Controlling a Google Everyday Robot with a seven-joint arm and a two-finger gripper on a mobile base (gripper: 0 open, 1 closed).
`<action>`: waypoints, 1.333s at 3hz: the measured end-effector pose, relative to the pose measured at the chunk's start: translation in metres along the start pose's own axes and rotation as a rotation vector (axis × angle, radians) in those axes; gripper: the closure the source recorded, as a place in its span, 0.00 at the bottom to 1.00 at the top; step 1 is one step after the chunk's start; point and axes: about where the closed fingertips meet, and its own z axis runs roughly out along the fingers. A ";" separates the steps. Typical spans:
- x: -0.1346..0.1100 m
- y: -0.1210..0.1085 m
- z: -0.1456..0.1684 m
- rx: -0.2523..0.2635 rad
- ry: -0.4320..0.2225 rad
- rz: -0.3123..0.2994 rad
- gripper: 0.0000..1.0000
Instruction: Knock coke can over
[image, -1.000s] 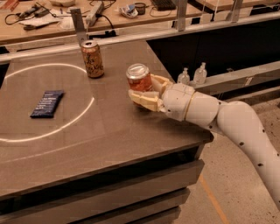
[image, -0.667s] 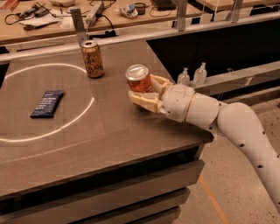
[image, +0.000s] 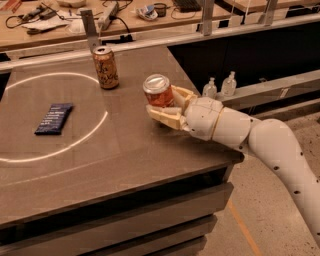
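Observation:
The coke can (image: 158, 90), red-orange with a silver top, is held upright above the brown table (image: 100, 165) near its right edge. My gripper (image: 163, 101) reaches in from the right on the white arm (image: 240, 131). Its tan fingers (image: 166, 117) sit on either side of the can and press against it, one in front and one behind. The can's base is hidden by the near finger.
A tan-gold can (image: 105, 67) stands at the table's back, on a white circle line (image: 75, 142). A dark blue packet (image: 54, 118) lies flat at the left. Two small clear bottles (image: 220, 86) stand on a ledge behind the arm. A cluttered bench (image: 60, 20) runs along the back.

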 end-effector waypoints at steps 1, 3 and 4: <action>0.000 0.000 0.000 0.000 0.000 0.000 1.00; 0.018 -0.008 -0.002 0.000 0.037 0.067 1.00; 0.026 -0.004 -0.002 0.023 -0.029 0.062 1.00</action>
